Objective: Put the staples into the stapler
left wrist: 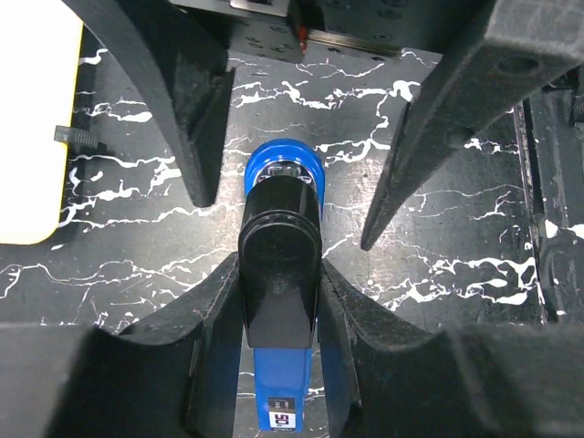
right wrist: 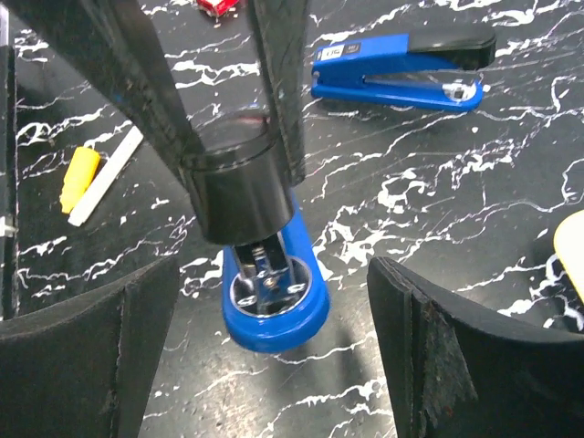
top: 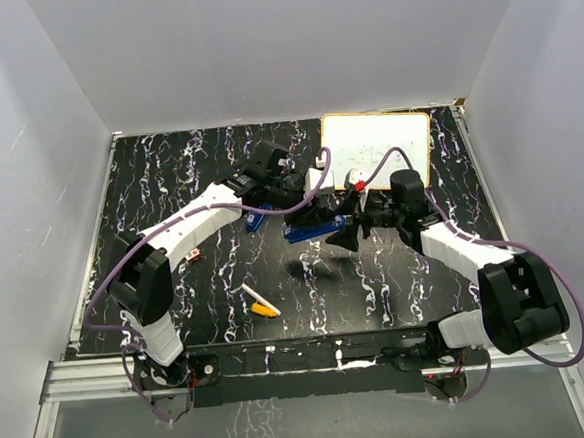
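A blue stapler with a black top (top: 301, 230) hangs above the table between my two grippers. My left gripper (top: 315, 213) is shut on its body; in the left wrist view its fingers (left wrist: 208, 351) press both sides of the stapler (left wrist: 279, 274). My right gripper (top: 346, 230) is open, with its fingers (right wrist: 91, 365) wide apart either side of the stapler's rounded end (right wrist: 274, 315), not touching it. The tiny red-and-white staples box (top: 192, 254) lies on the table far left, and its edge shows at the top of the right wrist view (right wrist: 219, 5). No loose staple strip shows.
A second blue stapler (top: 255, 220) (right wrist: 401, 66) lies on the table to the left. A yellow-and-white marker (top: 262, 302) (right wrist: 93, 178) lies near the front. A small whiteboard (top: 377, 148) lies at the back right. The table is black marbled with white walls around it.
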`<state>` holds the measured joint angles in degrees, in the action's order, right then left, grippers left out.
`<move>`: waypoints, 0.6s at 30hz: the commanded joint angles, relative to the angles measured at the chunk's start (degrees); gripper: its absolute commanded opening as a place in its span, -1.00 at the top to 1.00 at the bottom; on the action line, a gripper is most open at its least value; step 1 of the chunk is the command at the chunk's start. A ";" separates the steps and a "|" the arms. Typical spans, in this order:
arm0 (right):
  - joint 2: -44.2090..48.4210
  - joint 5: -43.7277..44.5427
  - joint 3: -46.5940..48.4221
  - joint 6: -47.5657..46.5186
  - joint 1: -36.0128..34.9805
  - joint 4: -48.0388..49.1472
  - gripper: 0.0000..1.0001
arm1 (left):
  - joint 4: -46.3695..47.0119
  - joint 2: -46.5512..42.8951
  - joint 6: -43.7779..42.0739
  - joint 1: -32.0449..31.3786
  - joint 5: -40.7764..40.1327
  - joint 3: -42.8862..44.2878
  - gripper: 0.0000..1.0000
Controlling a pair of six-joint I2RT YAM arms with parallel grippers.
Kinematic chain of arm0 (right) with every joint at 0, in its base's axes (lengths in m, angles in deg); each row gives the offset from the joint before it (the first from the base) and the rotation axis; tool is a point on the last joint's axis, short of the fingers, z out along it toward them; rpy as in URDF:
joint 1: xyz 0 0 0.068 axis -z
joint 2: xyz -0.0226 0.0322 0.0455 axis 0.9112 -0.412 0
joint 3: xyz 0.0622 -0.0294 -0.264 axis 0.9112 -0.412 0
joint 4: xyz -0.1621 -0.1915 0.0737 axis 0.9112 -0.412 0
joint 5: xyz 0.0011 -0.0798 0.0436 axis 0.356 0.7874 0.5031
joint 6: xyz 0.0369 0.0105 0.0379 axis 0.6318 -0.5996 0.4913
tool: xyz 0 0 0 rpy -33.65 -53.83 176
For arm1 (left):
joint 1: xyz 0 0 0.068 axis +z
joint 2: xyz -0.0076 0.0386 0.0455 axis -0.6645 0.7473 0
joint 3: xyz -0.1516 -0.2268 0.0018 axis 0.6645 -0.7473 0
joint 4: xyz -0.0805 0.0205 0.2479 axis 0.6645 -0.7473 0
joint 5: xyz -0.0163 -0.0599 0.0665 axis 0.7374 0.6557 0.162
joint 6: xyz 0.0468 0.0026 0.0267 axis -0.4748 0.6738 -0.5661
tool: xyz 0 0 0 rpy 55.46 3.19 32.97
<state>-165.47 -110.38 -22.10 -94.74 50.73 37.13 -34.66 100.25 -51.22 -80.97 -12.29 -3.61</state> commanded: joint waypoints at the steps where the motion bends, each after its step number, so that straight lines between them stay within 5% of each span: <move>1: -0.94 -0.14 1.05 3.29 -0.92 10.34 -0.72 | -0.43 -4.29 -1.55 0.04 4.34 0.27 1.00; 8: -1.09 -1.70 1.72 -1.96 -1.93 4.89 0.12 | -1.74 -4.36 -3.85 0.04 6.41 -0.46 1.00; 13: -1.60 3.36 4.05 -14.04 -1.31 -6.97 0.76 | -4.28 -4.21 -8.31 0.11 7.42 -0.78 1.00; 18: -2.71 7.87 3.20 -25.16 4.85 -14.49 0.84 | -4.79 -5.89 -11.22 2.09 10.57 -2.07 1.00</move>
<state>-166.46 -109.64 -19.93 -106.83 50.34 30.37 -37.72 100.18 -59.17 -80.62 -9.93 -4.97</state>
